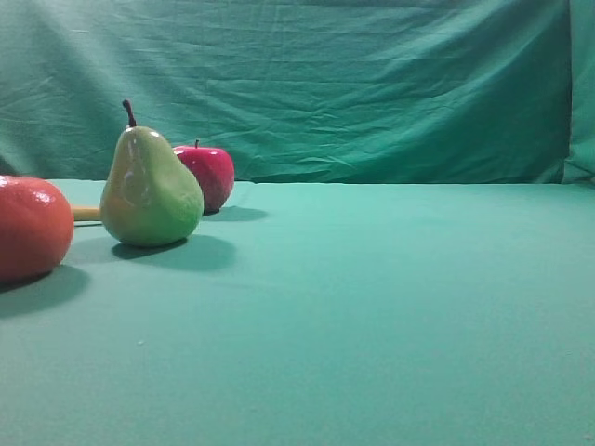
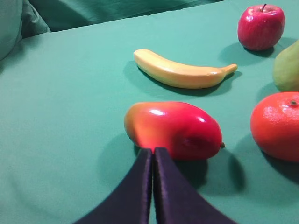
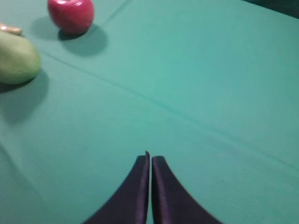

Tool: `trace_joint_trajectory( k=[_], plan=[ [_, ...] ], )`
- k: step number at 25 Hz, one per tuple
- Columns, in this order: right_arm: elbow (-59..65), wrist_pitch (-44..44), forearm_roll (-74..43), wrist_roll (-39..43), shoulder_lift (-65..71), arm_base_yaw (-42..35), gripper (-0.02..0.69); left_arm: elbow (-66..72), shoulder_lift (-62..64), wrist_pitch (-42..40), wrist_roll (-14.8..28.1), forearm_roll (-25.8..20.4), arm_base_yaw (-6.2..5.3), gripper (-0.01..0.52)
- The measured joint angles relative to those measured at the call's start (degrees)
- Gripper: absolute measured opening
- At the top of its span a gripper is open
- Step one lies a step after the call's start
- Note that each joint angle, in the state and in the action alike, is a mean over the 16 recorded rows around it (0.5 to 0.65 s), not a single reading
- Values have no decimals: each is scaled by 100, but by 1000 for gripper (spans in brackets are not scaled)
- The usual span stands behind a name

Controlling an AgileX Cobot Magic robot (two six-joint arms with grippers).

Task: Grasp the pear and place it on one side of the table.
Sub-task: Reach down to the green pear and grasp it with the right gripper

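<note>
The yellow-green pear [image 1: 149,189] stands upright on the teal table [image 1: 372,307] at the left. It shows only at the right edge of the left wrist view [image 2: 287,65] and at the left edge of the right wrist view [image 3: 16,58]. My left gripper [image 2: 153,150] is shut and empty, its tips in front of a red-orange mango [image 2: 173,129], well left of the pear. My right gripper [image 3: 150,157] is shut and empty over bare cloth, far from the pear. Neither gripper shows in the exterior high view.
A red apple [image 1: 207,175] sits just behind the pear. A large orange-red round fruit [image 1: 30,228] lies at the left edge. A yellow banana [image 2: 180,72] lies behind the mango. A wrinkled green backdrop [image 1: 325,84] hangs behind the table.
</note>
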Motion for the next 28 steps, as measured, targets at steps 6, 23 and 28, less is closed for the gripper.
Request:
trace_joint_trajectory(
  k=[6, 23, 28],
  plan=[
    [-1023, 16, 3, -218, 1461, 837, 250, 0, 0, 0, 0, 0, 0, 0],
    [-3766, 361, -2, -401, 4302, 1930, 643, 0, 0, 0, 0, 0, 0, 0],
    [-4280, 258, -8, -493, 4969, 1967, 633, 0, 0, 0, 0, 0, 0, 0]
  ],
)
